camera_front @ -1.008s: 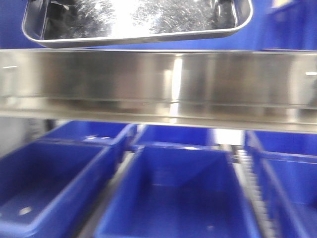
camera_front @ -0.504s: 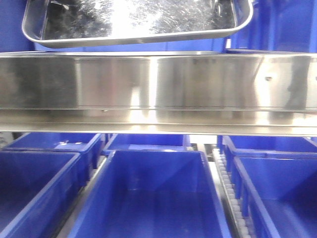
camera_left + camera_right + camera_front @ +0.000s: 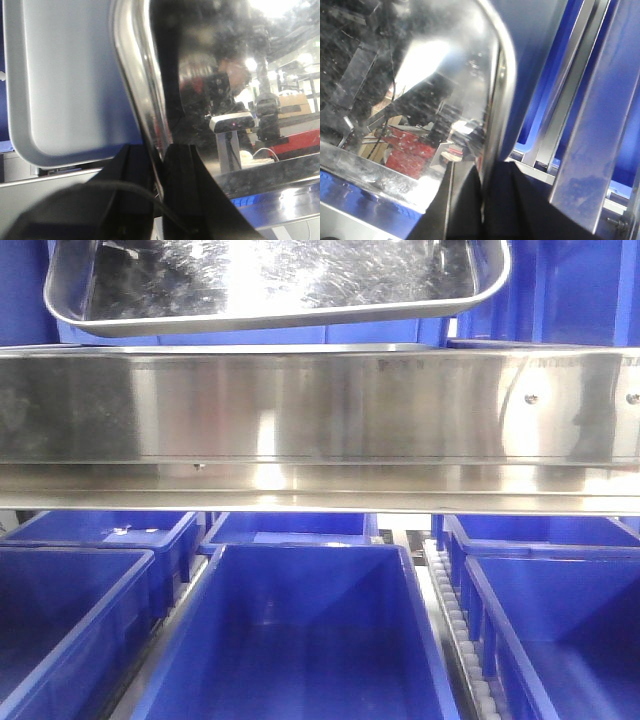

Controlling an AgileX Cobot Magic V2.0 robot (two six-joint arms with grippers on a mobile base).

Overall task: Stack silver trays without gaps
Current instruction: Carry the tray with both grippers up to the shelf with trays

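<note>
- Carrying step, as I judge it: one silver tray (image 3: 270,285) is held in the air by both arms, above the long steel shelf rail (image 3: 320,410) and in front of blue bins (image 3: 300,640) on the lower level.
- The left fingers (image 3: 184,175) are closed on the rolled rim of one short side, one finger on each face of the rim. The right fingers (image 3: 512,200) grip the opposite rim in the same way.
- The tray looks a little tilted in the front view, its left side lower than its right.
- Beside the rim in the left wrist view there is a pale grey panel (image 3: 65,85) with a rounded corner. It may be a second tray, but I cannot tell.
- The next move, in my opinion, calls for bringing the tray level over the other tray, matching all four corners, and lowering it until the rims sit together.
- The tray is shallow, with rounded corners and a scuffed, mirror-like bottom that reflects the room strongly. The thin rim probably slips easily.
</note>
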